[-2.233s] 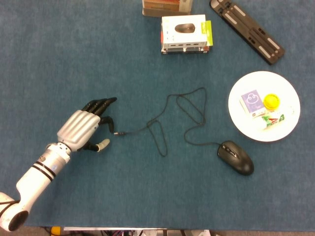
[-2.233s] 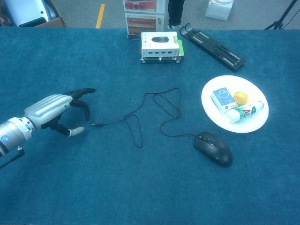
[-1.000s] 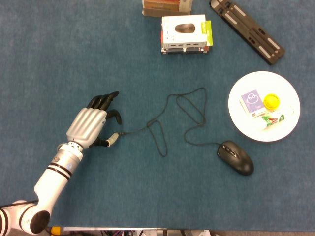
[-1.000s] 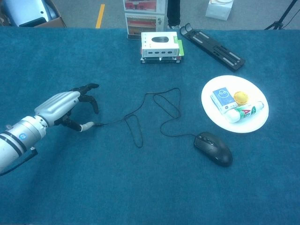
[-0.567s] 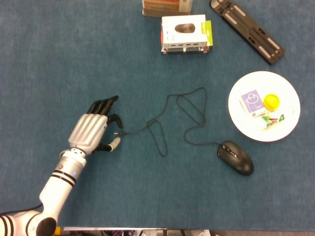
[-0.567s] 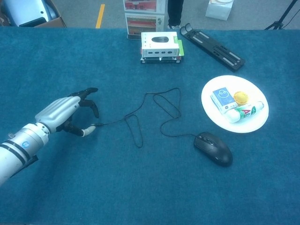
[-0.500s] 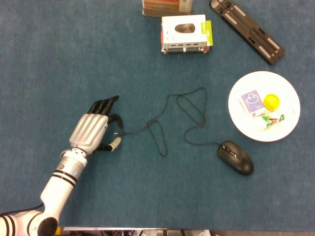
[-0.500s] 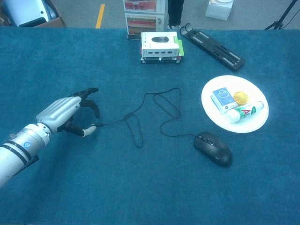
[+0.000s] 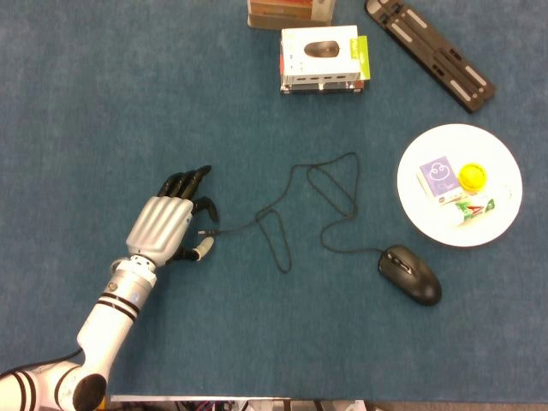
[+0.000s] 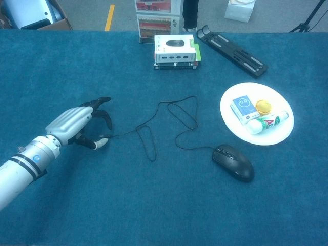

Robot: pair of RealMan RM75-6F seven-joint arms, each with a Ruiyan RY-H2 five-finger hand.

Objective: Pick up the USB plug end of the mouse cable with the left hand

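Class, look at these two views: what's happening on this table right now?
The robot's left hand is at the USB plug end of the thin black mouse cable, fingers still open around it on the blue table; a firm grip isn't clear. The black wired mouse lies apart beside a white round plate. The right hand is out of view.

My left hand [image 10: 77,125] reaches in low over the blue table [image 10: 128,200], fingers [image 10: 106,116] spread and curved downward. My thumb tip sits at the USB plug end [image 10: 106,137] of the mouse cable [image 10: 154,128]; it seems to touch the plug, though the plug is too small to be sure. From there the cable loops away toward the black mouse [image 10: 233,162], which lies well apart from my hand, just below the white plate [image 10: 228,120]. A boxed mouse [image 10: 175,50] stands far beyond the cable loops.
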